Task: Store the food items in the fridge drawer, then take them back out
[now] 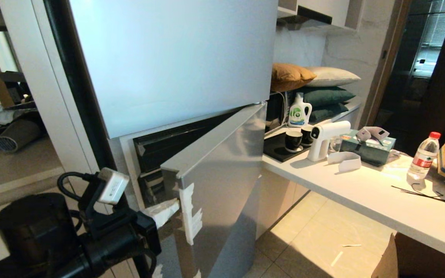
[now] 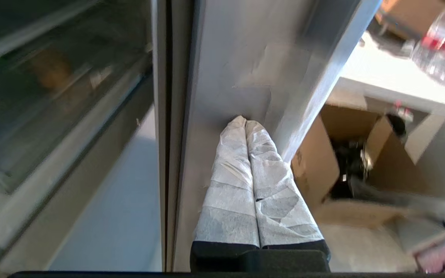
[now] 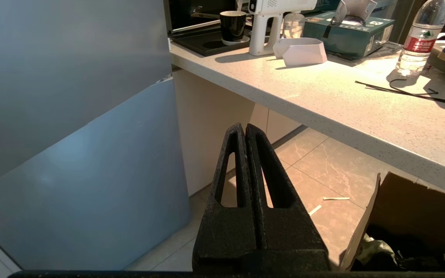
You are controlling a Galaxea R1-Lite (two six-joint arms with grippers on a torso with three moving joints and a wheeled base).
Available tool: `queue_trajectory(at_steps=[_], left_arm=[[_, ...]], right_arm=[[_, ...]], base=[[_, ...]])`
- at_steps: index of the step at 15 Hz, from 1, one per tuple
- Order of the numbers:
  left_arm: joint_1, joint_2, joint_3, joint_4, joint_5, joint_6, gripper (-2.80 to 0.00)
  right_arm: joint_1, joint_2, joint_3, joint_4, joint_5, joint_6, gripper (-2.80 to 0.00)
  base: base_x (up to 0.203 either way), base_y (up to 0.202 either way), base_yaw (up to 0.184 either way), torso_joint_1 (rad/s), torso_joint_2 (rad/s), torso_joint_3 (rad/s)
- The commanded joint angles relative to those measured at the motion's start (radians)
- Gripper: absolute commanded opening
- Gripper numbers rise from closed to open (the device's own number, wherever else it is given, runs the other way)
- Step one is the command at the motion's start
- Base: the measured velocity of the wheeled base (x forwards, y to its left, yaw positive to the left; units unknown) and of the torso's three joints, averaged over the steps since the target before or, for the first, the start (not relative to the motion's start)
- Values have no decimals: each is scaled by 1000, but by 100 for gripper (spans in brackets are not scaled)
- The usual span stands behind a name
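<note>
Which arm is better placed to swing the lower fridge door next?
Left. The left gripper, shut, has its wrapped fingertips against the lower fridge door, which stands ajar. The right gripper, shut, hangs clear over the floor.

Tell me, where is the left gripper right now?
In the left wrist view, the left gripper, fingers shut and wrapped in white, presses its tips on the inner face of the lower fridge door. In the head view it sits low on the left, at that door's edge.

A pale stone-look counter [image 1: 365, 193] beside the fridge carries a black tray [image 1: 280, 151] with cups, a white spray gun [image 1: 325, 139], a tissue box [image 1: 367, 146], a water bottle [image 1: 423, 156] and loose black cables [image 1: 431, 195].
</note>
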Motion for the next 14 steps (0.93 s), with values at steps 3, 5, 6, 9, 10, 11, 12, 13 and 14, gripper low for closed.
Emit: queue_trajectory(at_steps=[3, 5, 6, 9, 10, 11, 12, 13, 14], left_arm=[[-52, -2, 61, -2, -2, 1, -280], [-69, -7, 78, -2, -2, 3, -280], [-69, -5, 77, -2, 0, 3, -280], [-71, 2, 58, -2, 0, 4, -280], [-77, 2, 57, -2, 0, 3, -280], [-88, 2, 57, -2, 0, 4, -280], [-91, 4, 57, -2, 2, 4, -280], [-89, 6, 55, -2, 9, 4, -280], [-86, 13, 46, -1, 23, 4, -280]], right_arm=[[0, 2, 0, 0, 0, 0, -280], [0, 2, 0, 0, 0, 0, -280], [0, 2, 0, 0, 0, 0, -280], [0, 2, 1, 0, 0, 0, -280], [0, 2, 0, 0, 0, 0, -280], [0, 2, 0, 0, 0, 0, -280], [0, 2, 0, 0, 0, 0, -280], [0, 2, 0, 0, 0, 0, -280], [0, 2, 0, 0, 0, 0, -280]], base=[[0, 0, 0, 0, 0, 0], [0, 0, 0, 0, 0, 0], [0, 0, 0, 0, 0, 0], [0, 0, 0, 0, 0, 0], [0, 0, 0, 0, 0, 0], [0, 0, 0, 0, 0, 0], [0, 0, 0, 0, 0, 0], [0, 0, 0, 0, 0, 0], [0, 0, 0, 0, 0, 0]])
